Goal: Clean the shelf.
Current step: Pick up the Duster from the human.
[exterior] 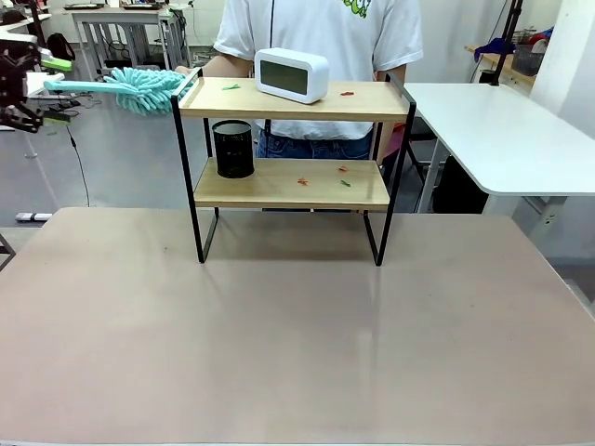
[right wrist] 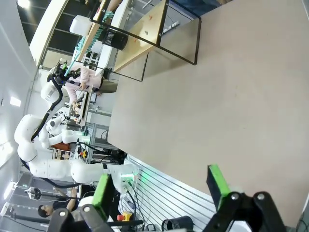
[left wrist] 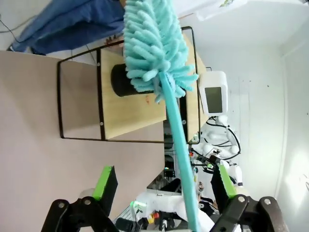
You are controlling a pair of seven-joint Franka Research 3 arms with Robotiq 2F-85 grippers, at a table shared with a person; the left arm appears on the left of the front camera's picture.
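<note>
One shelf (exterior: 223, 100) at far middle of table (exterior: 297, 353), bearing one clock (exterior: 291, 74), one black cup (exterior: 233, 149), five scraps (exterior: 346, 183). One duster (exterior: 144, 88) at its left edge, handle between wide-spread left gripper (left wrist: 165, 170). Right gripper (right wrist: 159, 176) likewise wide. Broad open tabletop near.

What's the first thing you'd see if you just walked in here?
A fluffy teal duster pokes in from the left. Its head is at the left end of the shelf's top board, and its handle runs back between the left gripper's fingers. A white clock sits on top, a black cup on the lower board, and little red and green scraps lie on both boards.
</note>
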